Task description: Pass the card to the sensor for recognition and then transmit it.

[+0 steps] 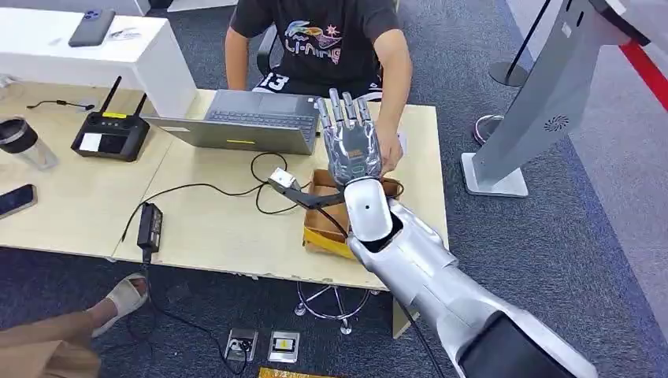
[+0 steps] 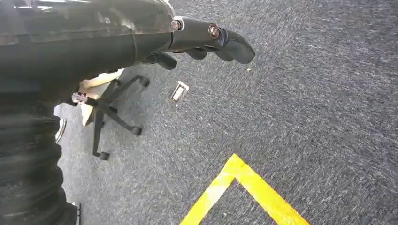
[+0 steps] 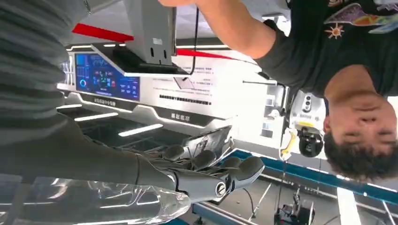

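Note:
My right hand [image 1: 351,146] reaches over the far side of the wooden table [image 1: 213,228], fingers stretched out and apart toward the seated person [image 1: 323,39]. In the right wrist view its fingers [image 3: 211,174] hold nothing. The person's hand [image 1: 390,151] lies right beside mine, with a small white edge [image 1: 402,142] next to it that may be the card; I cannot tell. The small box [image 1: 280,179] on a black arm just left of my wrist is my own wrist camera. My left hand [image 2: 206,40] hangs over the grey carpet, fingers loosely extended and empty.
An open cardboard box [image 1: 324,224] sits under my right forearm. A laptop [image 1: 240,126], a remote controller, a power brick [image 1: 150,224] with cables, a cup [image 1: 24,142] and a phone [image 1: 16,201] lie on the table. A grey kiosk [image 1: 543,102] stands at the right.

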